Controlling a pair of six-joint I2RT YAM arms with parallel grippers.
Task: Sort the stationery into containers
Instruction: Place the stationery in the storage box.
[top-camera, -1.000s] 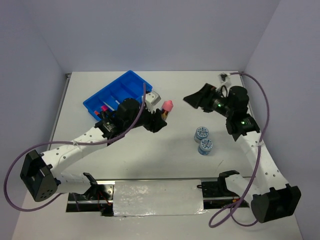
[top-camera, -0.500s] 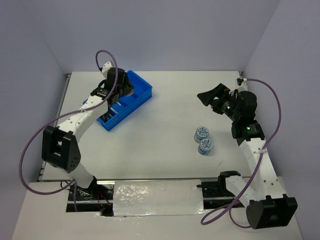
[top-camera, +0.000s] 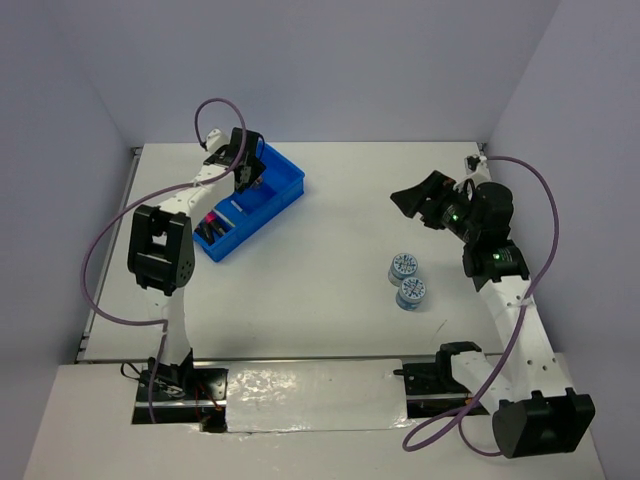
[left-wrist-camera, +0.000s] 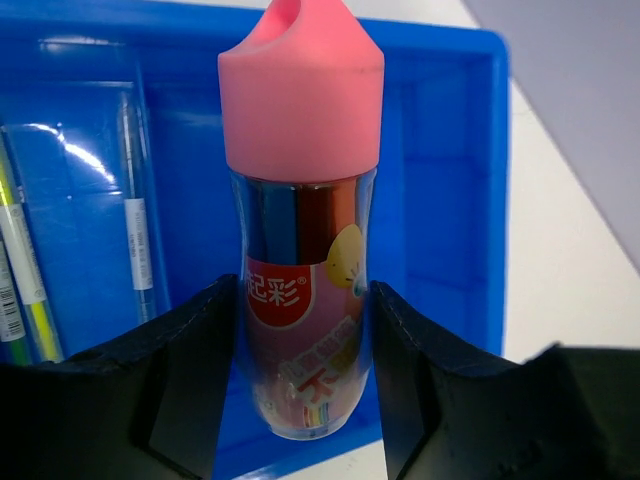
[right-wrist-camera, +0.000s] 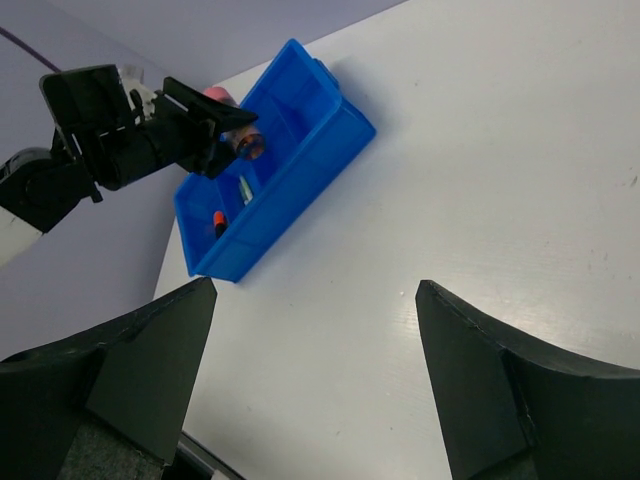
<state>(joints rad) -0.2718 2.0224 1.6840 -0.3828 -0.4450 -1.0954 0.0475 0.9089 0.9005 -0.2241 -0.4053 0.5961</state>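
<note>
White tabletop (top-camera: 330, 250), pale lilac walls (top-camera: 320, 60)

bottle (left-wrist-camera: 300, 250) above tray (top-camera: 283, 190), discs (top-camera: 404, 267) right of tray

One divided blue tray (top-camera: 283, 180) sits at 10 o'clock on the table (top-camera: 320, 320), and two blue-white discs (top-camera: 403, 267) at 4 o'clock. There is one pink-capped bottle (left-wrist-camera: 300, 250). At least two thin pens show in the tray: one grey pen (left-wrist-camera: 135, 225) and one yellow pen (left-wrist-camera: 28, 275). The highlighters (top-camera: 213, 230) are too small to count.
</note>
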